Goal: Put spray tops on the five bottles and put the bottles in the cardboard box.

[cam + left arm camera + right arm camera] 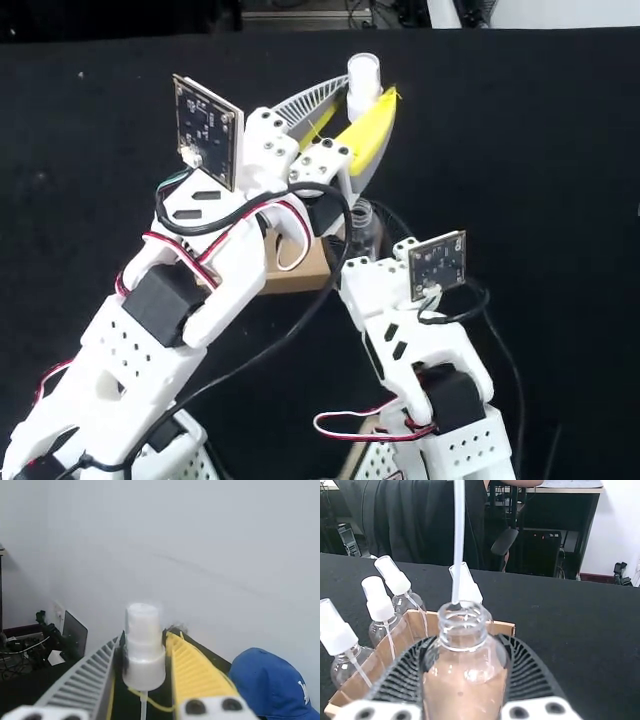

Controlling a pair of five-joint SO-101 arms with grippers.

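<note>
Spray top held over an open bottle

The left gripper (366, 98), raised at the far middle of the table (560, 150), was clamped on a white spray top (144, 647) between its grey and yellow jaws, and the top's thin tube (458, 540) hung down with its end in the neck of an uncapped bottle (465, 680). Nearer, under the left arm, stood the cardboard box (410, 619) with four capped bottles (379, 602) at its walls; I could not tell whether all were inside. Just right of the box, the right gripper (466, 645) was closed around the uncapped bottle, which stood upright.
</note>
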